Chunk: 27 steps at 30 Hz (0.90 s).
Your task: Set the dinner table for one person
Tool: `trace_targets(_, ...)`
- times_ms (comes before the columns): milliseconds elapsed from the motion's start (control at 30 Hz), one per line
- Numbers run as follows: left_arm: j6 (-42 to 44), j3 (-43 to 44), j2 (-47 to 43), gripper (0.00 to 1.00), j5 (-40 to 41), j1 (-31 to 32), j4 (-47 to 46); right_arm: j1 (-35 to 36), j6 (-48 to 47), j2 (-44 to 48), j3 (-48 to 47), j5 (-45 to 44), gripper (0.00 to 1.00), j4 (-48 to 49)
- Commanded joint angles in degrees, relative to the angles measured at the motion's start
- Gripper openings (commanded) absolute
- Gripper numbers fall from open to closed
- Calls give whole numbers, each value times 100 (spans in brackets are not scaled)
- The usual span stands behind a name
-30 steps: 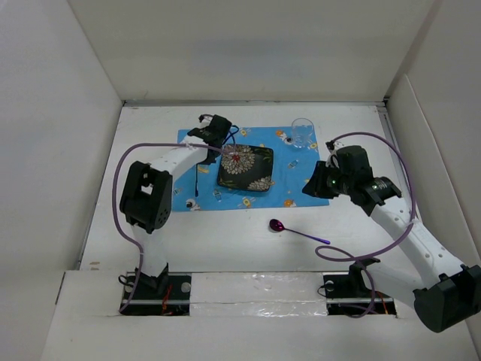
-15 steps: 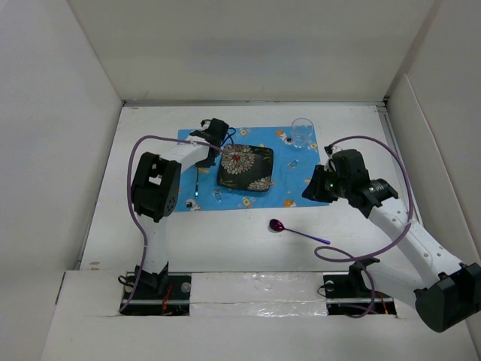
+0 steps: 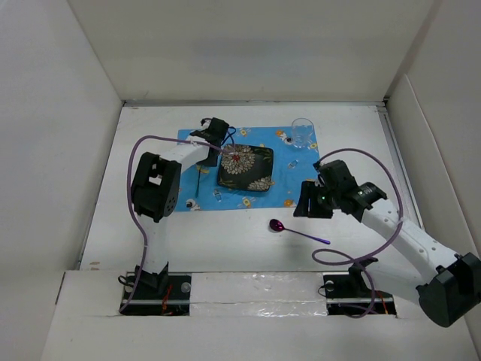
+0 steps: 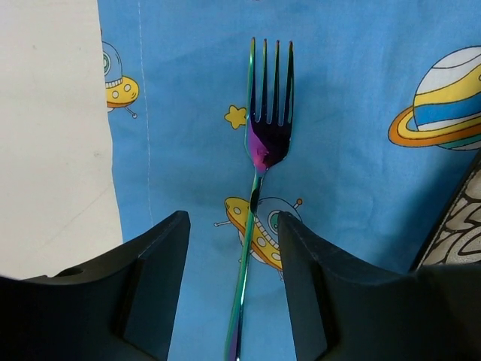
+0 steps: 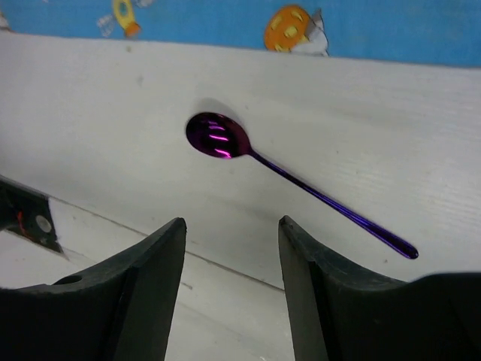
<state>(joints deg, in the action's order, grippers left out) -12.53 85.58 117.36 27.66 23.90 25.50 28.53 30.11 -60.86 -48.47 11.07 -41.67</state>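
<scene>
Since half a second ago the right arm has swung in toward the near side of the dinner table [image 3: 225, 237]. Its right gripper [image 3: 306, 203] now hangs past the near right corner of the blue placemat [image 3: 285, 180], above bare white tabletop. The left arm has hardly shifted.

From the right wrist, the right gripper [image 5: 231, 226] has its fingers spread wide with nothing between them. The purple spoon [image 5: 308, 191] lies flat on the table beyond the fingertips, bowl to the left and handle running away down to the right. It is clear of the placemat's near hem [image 5: 451, 30], with a strip of bare table between them. In the top view the spoon [image 3: 301, 232] has open tabletop on every side.

The left gripper [image 3: 216, 128] sits over the far left part of the placemat, close beside the patterned plate [image 3: 245, 167]. From the left wrist its claw [image 4: 233, 222] is also spread. The fork [image 4: 269, 128] lies on the cloth between the fingers, with a gap at either side of the handle. The fork runs parallel to the placemat's stitched left edge and just inside it; the plate rim shows at the right. A clear glass [image 3: 302, 131] stands at the placemat's far right corner, well apart from both arms
</scene>
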Motion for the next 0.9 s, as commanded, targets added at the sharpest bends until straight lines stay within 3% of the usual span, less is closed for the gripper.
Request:
trace_targets(0,-135,116,-485,47,143,-35,113,91,162,-180,197,10,58,-368)
trace_targets(67,-214,257,-792,44,30,-35,201,143,197,-259,127,-140,59,-499)
trace_targets(200,-434,345,-1836,41,-951,-35,219,144,241,-566,74,-412,61,-588)
trace_targets(367,-733,-463,-3017,40,-2150,-35,-370,293,153,-1262,-14,-378,63,-438)
trace_targets(633,-891,-1149,-4317,40,-2599,-35,-669,1172,136,-2719,-1111,-2291,63,-1598)
trace_targets(867,-584,-1158,-4748,40,-2310,-35,-572,1338,-338,-3344,-1209,-2021,64,-958)
